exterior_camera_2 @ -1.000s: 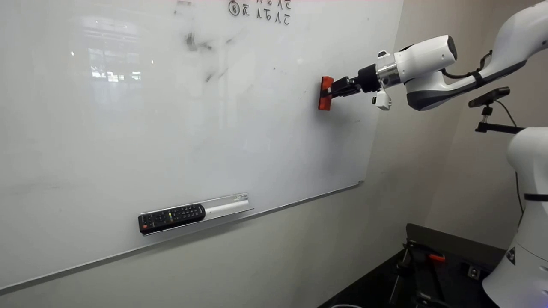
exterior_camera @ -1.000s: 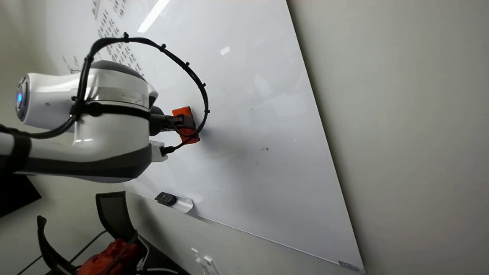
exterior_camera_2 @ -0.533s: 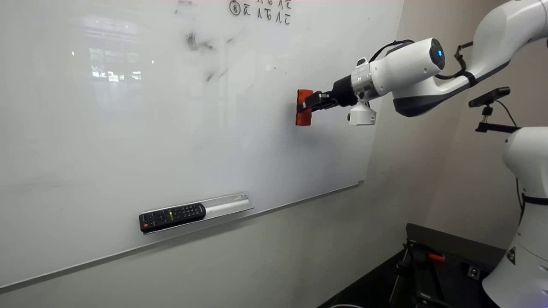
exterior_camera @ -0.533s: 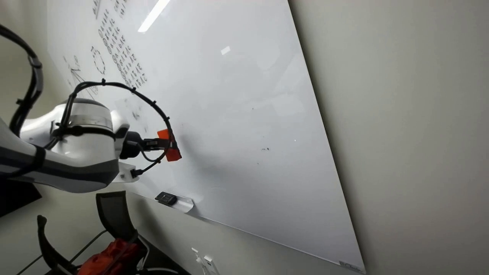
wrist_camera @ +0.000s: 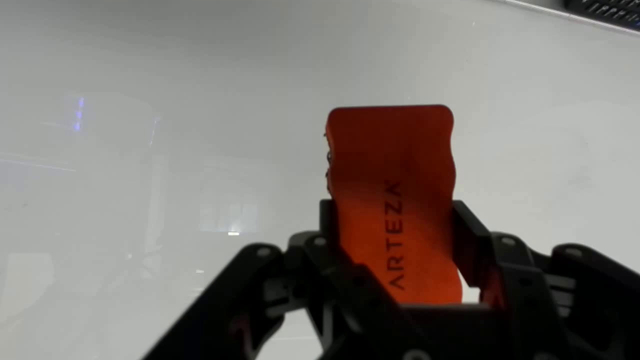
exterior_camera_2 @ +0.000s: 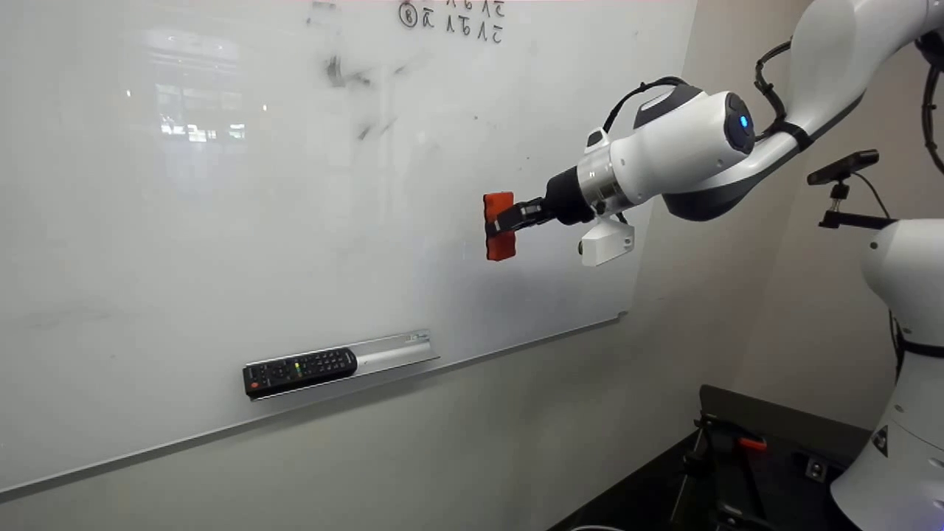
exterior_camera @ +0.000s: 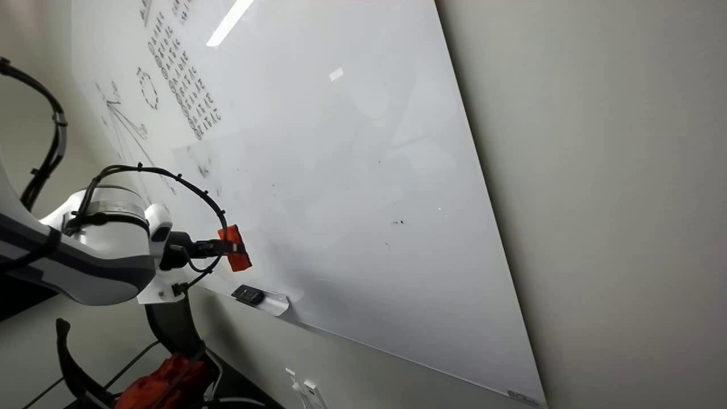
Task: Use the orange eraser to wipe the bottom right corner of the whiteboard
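Observation:
The orange eraser shows in both exterior views [exterior_camera: 241, 263] [exterior_camera_2: 501, 249] and large in the wrist view [wrist_camera: 390, 145], with dark lettering on its back. My gripper [exterior_camera_2: 506, 221] is shut on its two long sides, as the wrist view [wrist_camera: 395, 225] also shows. The gripper appears in an exterior view [exterior_camera: 234, 248] too. The whiteboard [exterior_camera: 352, 255] fills much of both exterior views [exterior_camera_2: 295, 243] and lies behind the eraser in the wrist view [wrist_camera: 175, 190]. The eraser's underside faces the board and is mostly hidden. I cannot tell whether it touches the board.
A metal tray [exterior_camera_2: 398, 357] on the board's lower edge holds a black remote [exterior_camera_2: 299, 371], also in the wrist view [wrist_camera: 607, 11]. Handwriting [exterior_camera: 184, 85] and smudges [exterior_camera_2: 343, 72] mark the board. Small dark specks [exterior_camera: 398, 222] lie further right. A chair [exterior_camera: 170, 324] stands below.
My gripper has moved left and down across the board in both exterior views, still holding the eraser. More handwriting is uncovered behind the arm.

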